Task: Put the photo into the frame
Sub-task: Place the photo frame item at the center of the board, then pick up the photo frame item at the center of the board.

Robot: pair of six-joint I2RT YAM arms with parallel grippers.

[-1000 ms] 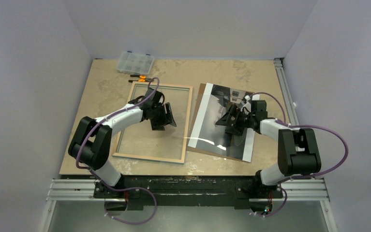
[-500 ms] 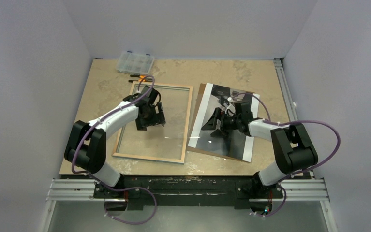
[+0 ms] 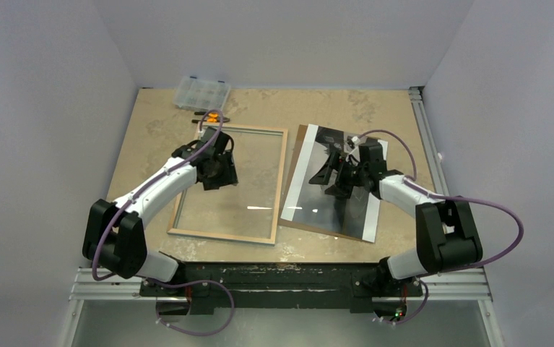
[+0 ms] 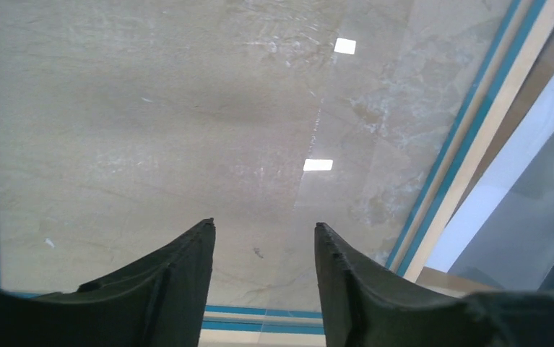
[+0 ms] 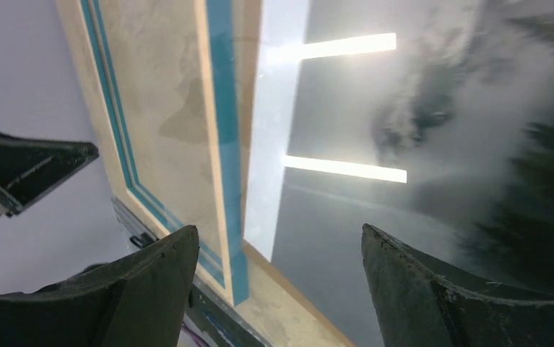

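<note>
The large glossy rectangular photo [image 3: 324, 213], a grey misty landscape with a white border, lies picture-up on the right half of the beige marbled surface [image 3: 151, 137]. It rests on a brown cardboard backing board [image 3: 310, 229] that shows past its near edge and far-left corner. The thin rectangular wooden frame [image 3: 220, 236] lies just beside it on the left, pale wood back upward, its blue showing as a thin line along the inner edge around the glass pane [image 3: 237, 202] and as a broad band on the outer side. The right arm's fingers [image 3: 334, 179] hang over the middle of the photo, spread wide with nothing between them. The left arm's fingers [image 3: 216, 176] hang over about the middle of the glass, parted about halfway and likewise empty. The photo looks like a light, thin, floppy sheet with a slick face. Lamp reflections run bright across it, so pads pressed flat would probably slide, and a hard pinch mid-sheet could crease or smudge it. It lies flat with no edge standing free. The best hold is probably on the white border, perhaps the long side nearest the frame, once a corner is lifted or slid to overhang the board. Carried by one edge it would likely sag, so a second hold on the opposite side would help. The frame is stiff, but its glass is smooth and breakable, so it is better taken by the wooden rail than by the pane.
</note>
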